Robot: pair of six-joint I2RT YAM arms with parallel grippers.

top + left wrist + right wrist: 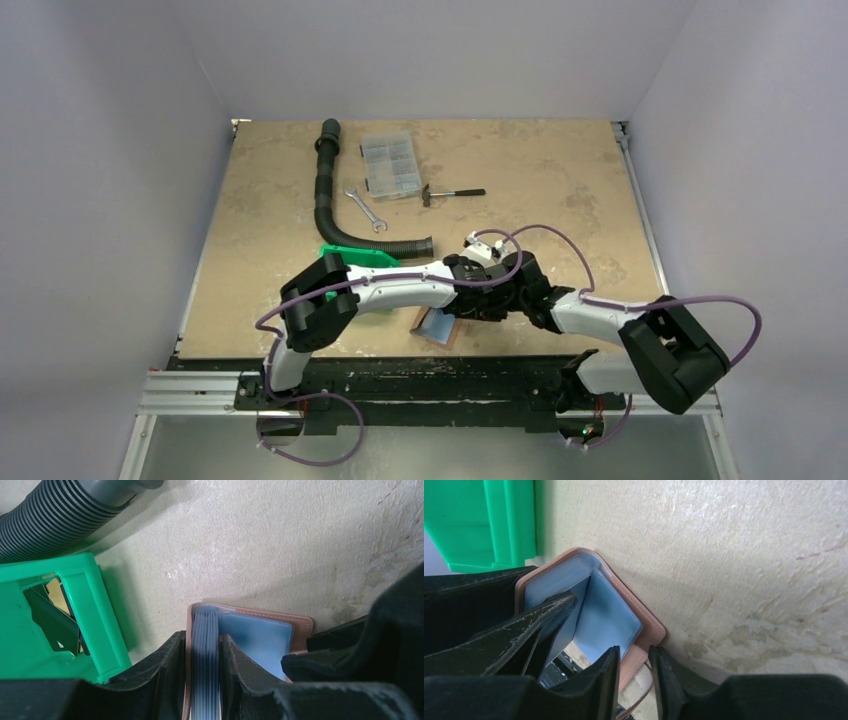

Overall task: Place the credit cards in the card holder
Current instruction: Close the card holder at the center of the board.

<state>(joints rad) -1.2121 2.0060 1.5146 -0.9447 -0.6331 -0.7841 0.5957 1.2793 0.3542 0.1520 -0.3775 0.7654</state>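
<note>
The card holder [437,326] is open and held off the table between both grippers, with a reddish-brown cover and blue pocket sleeves [260,635]. My left gripper [202,639] is shut on one cover and the stack of sleeves; in the top view it [455,305] hangs over the holder. My right gripper [634,655] is closing on the other cover flap [646,630], and in the top view it [490,305] is close to the right of the left one. Dark credit cards [47,617] lie in the green bin [85,605], to the left of the holder.
The green bin [355,256] sits just left of the grippers. A black corrugated hose [330,200] curves behind it. A wrench [365,208], a clear compartment box [390,163] and a small hammer [452,192] lie farther back.
</note>
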